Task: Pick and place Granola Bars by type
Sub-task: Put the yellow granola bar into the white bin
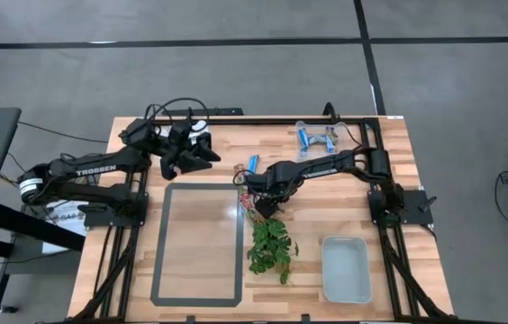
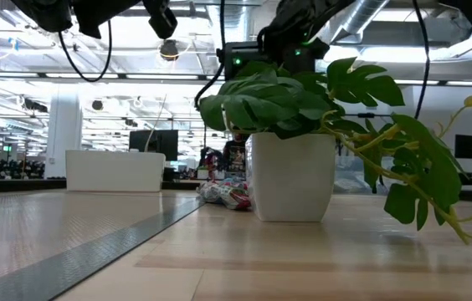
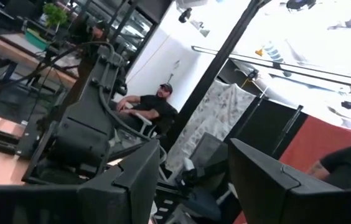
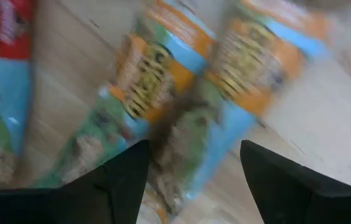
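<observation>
- Looking straight down, you are seeing what the table-level camera is missing: a cluster of blue-wrapped bars (image 1: pixel 315 139) lying near the far edge of the table (image 1: pixel 389 189), and a single blue bar (image 1: pixel 250 163) lying apart from them, towards the table's middle.
- From table height, the white pot (image 2: pixel 293 176) and its plant (image 2: pixel 303 96) are blocking much of the middle; only a small heap of red-wrapped bars (image 2: pixel 228 194) is showing just beside the pot.
- The right wrist camera is giving you blurred, close wrappers: two blue-and-orange bars (image 4: pixel 163 93) lying side by side on the wood, directly ahead of the right gripper (image 4: pixel 194 163), whose fingers are standing wide apart, holding nothing.
- The left gripper (image 1: pixel 202 153) is hovering high near the far left of the table, fingers spread, empty, well apart from any bar.
- You are having open room on the grey-bordered mat (image 1: pixel 202 241) and in the white tray (image 1: pixel 345 268) by the near right edge.
</observation>
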Motion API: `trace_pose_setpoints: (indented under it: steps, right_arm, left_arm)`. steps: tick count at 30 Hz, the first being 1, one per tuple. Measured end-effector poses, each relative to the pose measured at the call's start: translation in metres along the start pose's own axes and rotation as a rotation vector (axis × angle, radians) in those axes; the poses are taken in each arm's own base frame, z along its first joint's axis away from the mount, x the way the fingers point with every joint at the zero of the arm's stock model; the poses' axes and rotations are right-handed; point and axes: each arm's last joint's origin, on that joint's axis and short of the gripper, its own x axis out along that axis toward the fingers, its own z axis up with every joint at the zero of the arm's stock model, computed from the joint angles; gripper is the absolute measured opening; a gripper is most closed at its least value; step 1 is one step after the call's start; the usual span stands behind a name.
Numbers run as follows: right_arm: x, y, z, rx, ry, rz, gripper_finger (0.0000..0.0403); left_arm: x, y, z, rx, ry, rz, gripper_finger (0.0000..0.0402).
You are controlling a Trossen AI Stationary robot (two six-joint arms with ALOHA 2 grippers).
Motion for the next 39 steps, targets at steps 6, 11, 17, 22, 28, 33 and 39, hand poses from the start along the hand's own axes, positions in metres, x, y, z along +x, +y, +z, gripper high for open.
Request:
trace_pose_setpoints:
  steps: [6, 11, 17, 22, 28, 33, 39]
  right_arm:
    - [0.007, 0.001, 0.006, 0.007, 0.004, 0.034, 0.0236]
    - [0.008, 0.000, 0.008, -0.001, 0.003, 0.045, 0.0194]
    - [0.008, -0.004, 0.011, 0.011, 0.009, 0.052, 0.0105]
    - [0.004, -0.005, 0.011, 0.009, 0.000, 0.058, 0.0055]
    - [-0.023, -0.008, 0.009, 0.011, -0.075, 0.087, 0.0048]
    - [-0.058, -0.016, 0.012, 0.039, -0.203, 0.163, 0.0051]
    - [-0.110, -0.030, 0.021, 0.092, -0.432, 0.344, 0.0051]
  left_arm:
    - [0.000, 0.001, -0.001, -0.010, 0.006, 0.007, 0.0182]
    - [0.000, 0.001, -0.001, -0.013, 0.005, 0.011, 0.0182]
    - [0.000, 0.002, -0.002, -0.021, 0.009, 0.018, 0.0182]
    - [0.000, 0.006, -0.005, -0.034, 0.035, 0.048, 0.0182]
    - [-0.002, 0.014, -0.012, -0.078, 0.052, 0.156, 0.0182]
    - [-0.003, 0.020, -0.016, -0.084, 0.050, 0.243, 0.0182]
    - [-0.004, 0.024, -0.017, -0.092, 0.012, 0.335, 0.0182]
